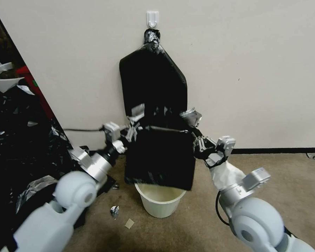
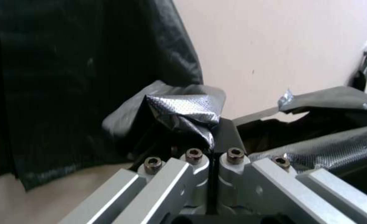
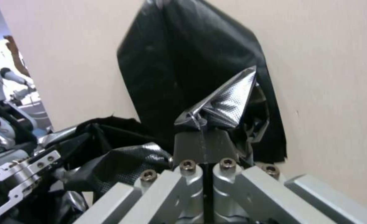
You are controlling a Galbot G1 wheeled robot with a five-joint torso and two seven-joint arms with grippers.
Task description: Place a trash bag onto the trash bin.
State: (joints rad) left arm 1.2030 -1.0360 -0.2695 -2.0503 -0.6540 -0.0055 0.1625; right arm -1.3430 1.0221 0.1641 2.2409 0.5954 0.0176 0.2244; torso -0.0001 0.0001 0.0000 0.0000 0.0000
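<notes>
Bag (image 1: pixel 160 159) is hanging as a dark sheet between both grippers, its lower edge just overlapping the far rim of the bin (image 1: pixel 160 202). Left gripper (image 1: pixel 132 132) is clenching the bag's top left corner, jaws pressed together on crinkled film; right gripper (image 1: pixel 198 143) is clamping the top right corner likewise. Bin is standing upright on the carpet (image 1: pixel 269 196) near the wall (image 1: pixel 252 70), its pale inside showing nothing. Bundle (image 1: pixel 152 84) is hanging from a hook (image 1: pixel 152 18) behind the bag. Scraps (image 1: pixel 17 140) are crowding the left side; open carpet is lying to the right. No writing is legible.
</notes>
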